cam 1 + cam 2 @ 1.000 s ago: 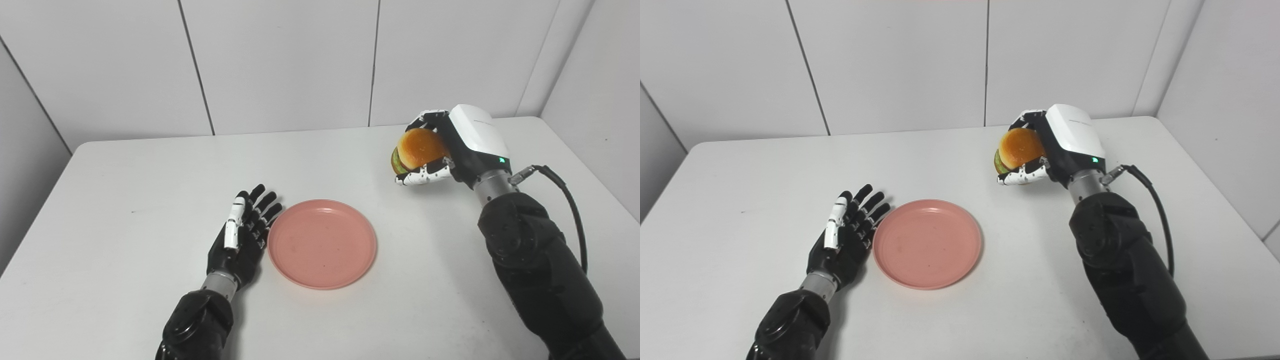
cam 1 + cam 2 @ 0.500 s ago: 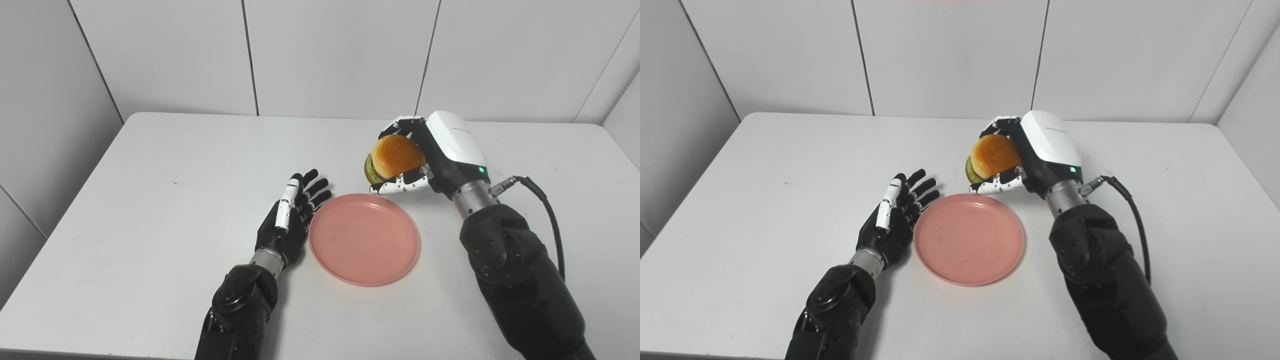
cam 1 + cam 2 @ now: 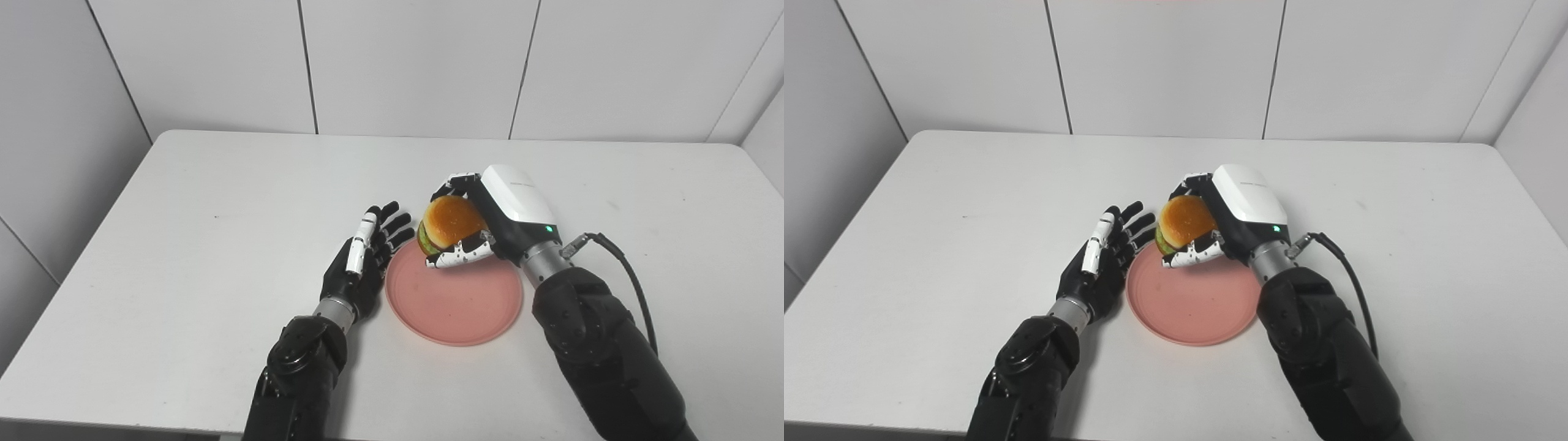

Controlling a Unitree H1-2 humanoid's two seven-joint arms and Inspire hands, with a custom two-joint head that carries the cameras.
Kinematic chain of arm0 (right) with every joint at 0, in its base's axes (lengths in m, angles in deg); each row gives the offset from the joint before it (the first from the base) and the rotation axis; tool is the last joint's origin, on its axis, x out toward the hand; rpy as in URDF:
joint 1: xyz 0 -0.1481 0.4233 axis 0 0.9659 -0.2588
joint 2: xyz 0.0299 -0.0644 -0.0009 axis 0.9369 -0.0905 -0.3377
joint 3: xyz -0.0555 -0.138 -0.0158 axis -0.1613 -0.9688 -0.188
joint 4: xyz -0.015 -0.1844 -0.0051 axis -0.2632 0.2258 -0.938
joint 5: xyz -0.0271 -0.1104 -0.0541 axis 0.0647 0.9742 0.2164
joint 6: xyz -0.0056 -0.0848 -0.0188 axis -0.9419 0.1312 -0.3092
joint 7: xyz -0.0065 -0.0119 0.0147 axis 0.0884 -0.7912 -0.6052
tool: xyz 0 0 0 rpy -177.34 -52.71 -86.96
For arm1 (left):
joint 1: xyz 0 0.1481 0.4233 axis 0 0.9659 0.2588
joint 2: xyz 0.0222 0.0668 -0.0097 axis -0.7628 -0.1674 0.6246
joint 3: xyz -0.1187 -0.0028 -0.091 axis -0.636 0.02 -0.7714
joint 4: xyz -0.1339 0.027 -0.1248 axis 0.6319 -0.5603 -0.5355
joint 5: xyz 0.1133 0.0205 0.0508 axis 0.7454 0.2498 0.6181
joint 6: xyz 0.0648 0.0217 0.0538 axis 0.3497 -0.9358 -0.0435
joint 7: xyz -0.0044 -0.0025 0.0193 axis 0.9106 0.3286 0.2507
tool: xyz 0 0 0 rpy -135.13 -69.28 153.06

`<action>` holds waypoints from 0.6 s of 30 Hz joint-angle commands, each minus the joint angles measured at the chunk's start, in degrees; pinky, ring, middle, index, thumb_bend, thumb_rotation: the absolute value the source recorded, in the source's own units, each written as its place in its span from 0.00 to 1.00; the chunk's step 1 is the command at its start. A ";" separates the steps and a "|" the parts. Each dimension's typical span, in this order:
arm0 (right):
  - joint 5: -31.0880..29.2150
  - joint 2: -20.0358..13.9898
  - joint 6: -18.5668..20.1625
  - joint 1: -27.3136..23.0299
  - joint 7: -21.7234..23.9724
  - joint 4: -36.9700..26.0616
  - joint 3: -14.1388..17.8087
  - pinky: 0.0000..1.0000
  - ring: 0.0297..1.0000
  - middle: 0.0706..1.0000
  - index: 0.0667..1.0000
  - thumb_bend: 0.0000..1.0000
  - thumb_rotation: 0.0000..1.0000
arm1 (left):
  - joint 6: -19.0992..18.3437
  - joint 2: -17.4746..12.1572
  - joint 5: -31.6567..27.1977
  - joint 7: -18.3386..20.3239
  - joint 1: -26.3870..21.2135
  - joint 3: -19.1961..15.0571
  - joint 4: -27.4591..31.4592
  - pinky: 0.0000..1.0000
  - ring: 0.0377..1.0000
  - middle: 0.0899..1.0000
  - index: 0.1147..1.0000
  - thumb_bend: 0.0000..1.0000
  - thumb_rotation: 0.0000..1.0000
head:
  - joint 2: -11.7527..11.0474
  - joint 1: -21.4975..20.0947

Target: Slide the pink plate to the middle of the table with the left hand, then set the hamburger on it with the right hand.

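**Pink plate at mid-table, hamburger held over its far edge**

White table fills the scene, backed by pale wall panels. Going from the left, the left hand lies beside the pink plate, fingers stretched out and spread, holding nothing; its inner edge sits just beside the plate's left rim, and whether they touch cannot be told. The plate rests flat near the middle of the table, with nothing lying on its bare surface. Over the plate's far-left part, the right hand is wrapped around the hamburger, fingers curled over the far side of the orange bun and the thumb under it. The hamburger is tilted on its side, a green layer showing at its lower-left edge, near the fingertips of the left hand. Whether it touches the plate is unclear. A black cable loops from the right wrist.
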 commanded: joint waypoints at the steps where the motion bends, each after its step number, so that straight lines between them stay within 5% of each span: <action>1: 0.80 0.78 -0.40 -1.80 0.28 -1.00 0.02 0.22 0.29 0.36 0.48 0.52 0.00 | -0.50 0.24 -0.07 0.15 -1.95 -0.12 1.56 0.90 0.89 0.89 0.89 0.36 1.00 | 0.09 -0.26; 18: 1.60 -1.12 -1.29 2.33 2.92 -0.92 -0.02 0.20 0.26 0.36 0.48 0.52 0.00 | -1.68 -0.12 -0.59 0.36 -1.85 -1.11 2.61 0.90 0.89 0.88 0.88 0.37 1.00 | 0.70 -1.90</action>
